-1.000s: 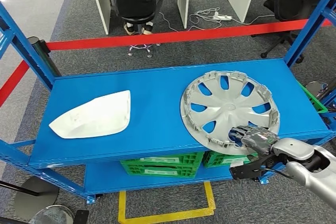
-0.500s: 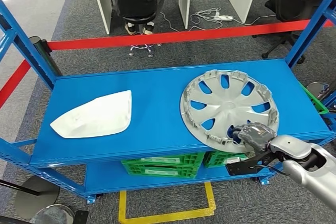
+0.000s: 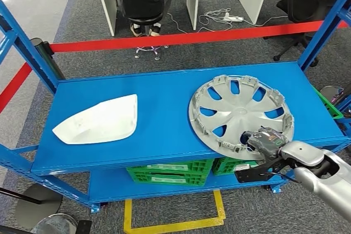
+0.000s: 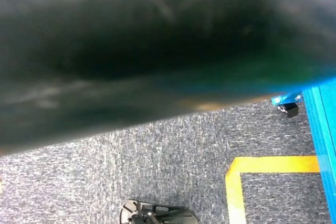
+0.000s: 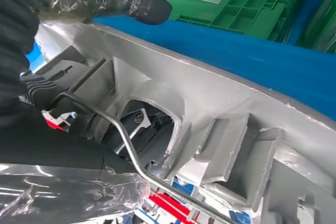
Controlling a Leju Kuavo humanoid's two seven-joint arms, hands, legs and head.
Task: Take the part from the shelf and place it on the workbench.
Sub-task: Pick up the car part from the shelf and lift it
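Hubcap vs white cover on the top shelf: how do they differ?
The hubcap is silver, round and slotted; the white cover is plain, solid and tapers to a point. The hubcap overhangs the shelf's front edge with the right hand on its rim; the white cover lies fully on the shelf, untouched. Both are on the top shelf.

Head view high above shelf (image 3: 165,113), right wrist close to the hubcap's ribbed side

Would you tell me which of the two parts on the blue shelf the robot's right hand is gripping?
The round silver hubcap at the shelf's right; the right hand grips its near rim. The white curved cover lies untouched.
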